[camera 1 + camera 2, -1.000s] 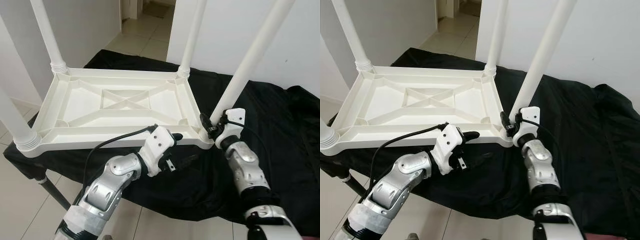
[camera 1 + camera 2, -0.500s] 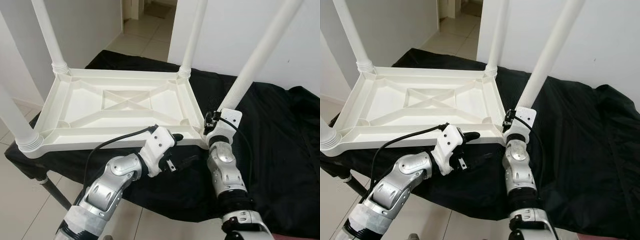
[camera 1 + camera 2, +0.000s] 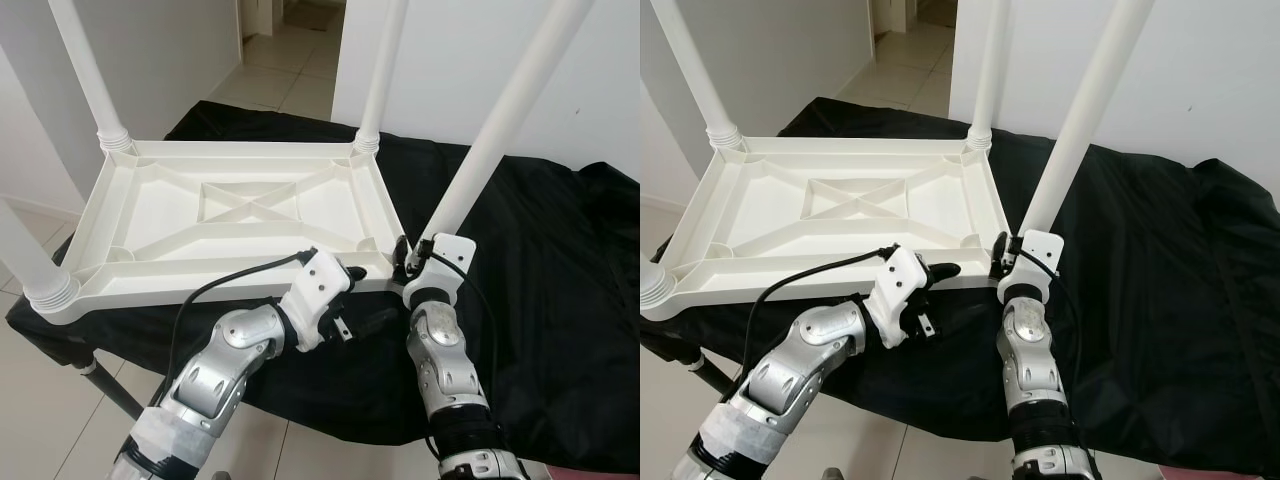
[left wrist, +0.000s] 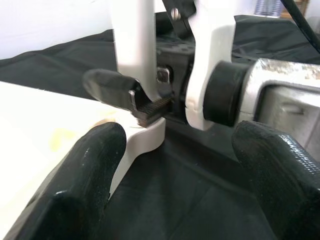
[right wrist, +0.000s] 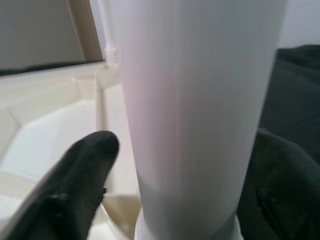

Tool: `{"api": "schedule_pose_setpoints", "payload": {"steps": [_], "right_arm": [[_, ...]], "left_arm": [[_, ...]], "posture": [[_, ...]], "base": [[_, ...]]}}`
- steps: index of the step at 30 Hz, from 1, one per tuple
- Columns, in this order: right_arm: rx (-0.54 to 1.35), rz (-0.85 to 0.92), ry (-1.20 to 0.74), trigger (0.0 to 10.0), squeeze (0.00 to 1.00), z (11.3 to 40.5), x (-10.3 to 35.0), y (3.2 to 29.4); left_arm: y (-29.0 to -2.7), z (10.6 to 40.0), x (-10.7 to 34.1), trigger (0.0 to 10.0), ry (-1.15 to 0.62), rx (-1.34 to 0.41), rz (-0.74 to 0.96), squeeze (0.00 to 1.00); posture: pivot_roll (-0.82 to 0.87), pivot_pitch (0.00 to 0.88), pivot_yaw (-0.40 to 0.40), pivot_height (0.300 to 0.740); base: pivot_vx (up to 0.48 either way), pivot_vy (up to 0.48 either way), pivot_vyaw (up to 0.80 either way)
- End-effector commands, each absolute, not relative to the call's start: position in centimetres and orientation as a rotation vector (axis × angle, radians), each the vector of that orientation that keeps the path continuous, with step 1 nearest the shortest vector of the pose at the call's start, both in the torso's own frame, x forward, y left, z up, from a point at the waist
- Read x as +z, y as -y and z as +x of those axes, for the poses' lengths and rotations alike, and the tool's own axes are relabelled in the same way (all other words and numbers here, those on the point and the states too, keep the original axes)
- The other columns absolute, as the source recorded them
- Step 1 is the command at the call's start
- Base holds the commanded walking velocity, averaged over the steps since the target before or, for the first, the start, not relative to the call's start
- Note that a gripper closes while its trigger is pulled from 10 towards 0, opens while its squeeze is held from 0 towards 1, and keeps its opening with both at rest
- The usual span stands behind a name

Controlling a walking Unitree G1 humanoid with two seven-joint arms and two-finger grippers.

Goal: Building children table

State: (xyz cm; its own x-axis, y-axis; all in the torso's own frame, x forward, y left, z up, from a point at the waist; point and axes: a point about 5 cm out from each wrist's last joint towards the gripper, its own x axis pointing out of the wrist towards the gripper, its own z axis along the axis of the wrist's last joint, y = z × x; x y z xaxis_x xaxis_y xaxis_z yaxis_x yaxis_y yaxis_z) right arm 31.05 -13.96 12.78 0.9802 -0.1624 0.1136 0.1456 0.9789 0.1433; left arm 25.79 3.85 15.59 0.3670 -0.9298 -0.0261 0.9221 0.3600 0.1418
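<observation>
a black cloth (image 3: 560,260) covers the counter, which stands on a pale tiled floor (image 3: 290,60) between white walls, with a doorway behind. on the cloth lies the white plastic table top (image 3: 240,215), upside down, ribs showing, with white legs rising from its corners. the near right leg (image 3: 490,140) leans a little away from the top, and the right claw (image 3: 412,262) is at its foot by the corner socket; the right wrist view shows the pale tube (image 5: 200,110) up close, a black finger (image 5: 75,180) on either side of it, so the claw is open around the leg low down. the left claw (image 3: 355,295) sits at the top's near edge just left of that corner, fingers spread apart and holding nothing; its wrist view shows the two wide-set fingertips (image 4: 90,165) framing the right claw's toothed finger against the leg, a detail too small to make out from the head views.
</observation>
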Motion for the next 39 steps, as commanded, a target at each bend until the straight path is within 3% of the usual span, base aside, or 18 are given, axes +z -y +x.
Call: {"api": "schedule_pose_setpoints", "payload": {"steps": [1, 10, 11, 29, 39], "right_arm": [[-0.116, 0.15, 0.154, 10.0, 1.0, 30.8, 13.1, 14.2], [-0.018, 0.121, 0.192, 10.0, 1.0, 30.1, 13.6, 15.3], [0.017, 0.108, 0.197, 10.0, 0.0, 30.0, 13.5, 15.8], [0.317, -0.002, 0.143, 10.0, 0.0, 30.7, 12.4, 18.8], [0.496, -0.063, 0.102, 10.0, 0.0, 32.8, 13.0, 19.5]], "left_arm": [[-3.8, 26.2, 15.9, 10.0, 0.078, -1.202, 0.157, 0.0], [-4.0, 26.1, 16.1, 10.0, 0.087, -1.204, 0.159, 0.0], [-4.0, 26.0, 16.0, 10.0, 0.084, -1.208, 0.156, 0.0], [-4.2, 24.9, 15.3, 10.0, 0.037, -1.259, 0.16, 0.0], [-4.8, 25.0, 15.3, 10.0, 0.018, -1.215, 0.179, 0.0]], "posture": [[-0.06, 0.0, -0.054, 0.74], [-0.06, 0.0, -0.051, 0.74], [-0.06, 0.0, -0.047, 0.74], [-0.05, 0.0, -0.035, 0.74], [-0.02, 0.0, -0.052, 0.74]], "base": [[0.0, 0.0, 0.0], [0.0, 0.0, 0.0], [0.0, 0.0, 0.0], [0.0, 0.0, 0.0], [0.0, 0.0, 0.0]]}}
